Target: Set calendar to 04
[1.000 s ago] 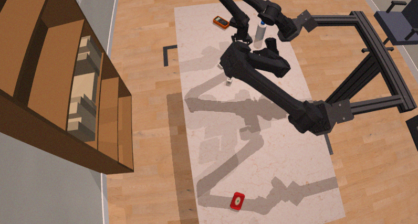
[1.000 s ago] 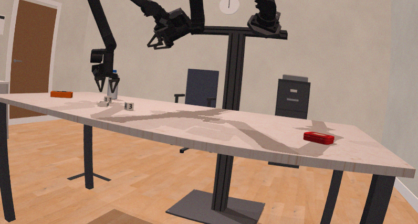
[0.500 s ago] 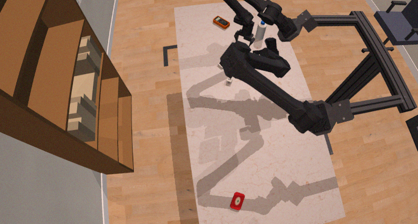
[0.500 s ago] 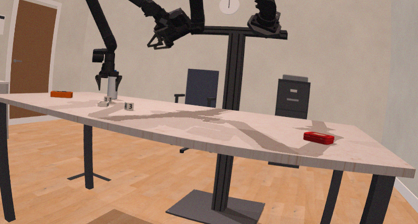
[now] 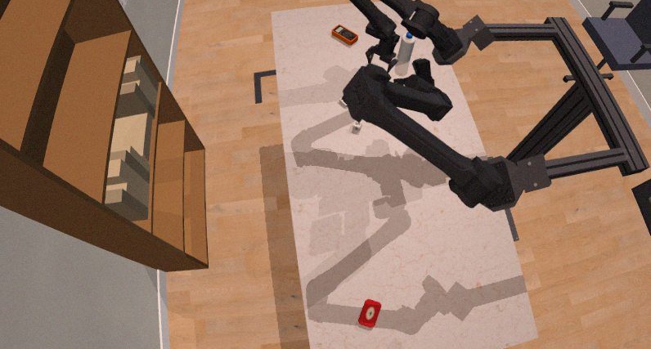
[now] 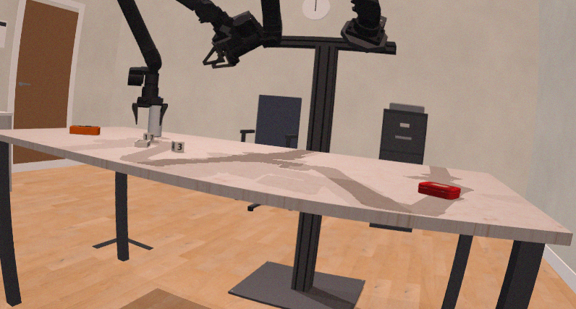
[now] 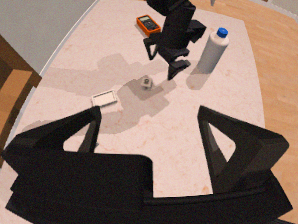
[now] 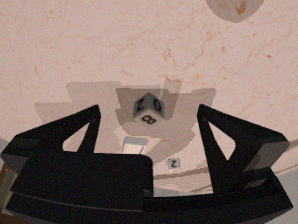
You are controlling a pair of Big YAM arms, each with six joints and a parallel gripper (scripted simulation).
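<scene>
Counting them up now: two number cubes, one tray, one bottle, one multimeter and one red tin on the tabletop! Further out, that's one office chair, one wall clock, one filing cabinet, one door.

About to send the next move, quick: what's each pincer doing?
Left pincer: open, holding nothing.
Right pincer: open, holding nothing, above a cube.

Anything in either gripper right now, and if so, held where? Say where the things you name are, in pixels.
Nothing held: left gripper (image 6: 208, 64) (image 7: 150, 109) and right gripper (image 6: 150, 121) (image 7: 159, 69) (image 8: 148, 109) are both open, no cube between the fingers.
</scene>
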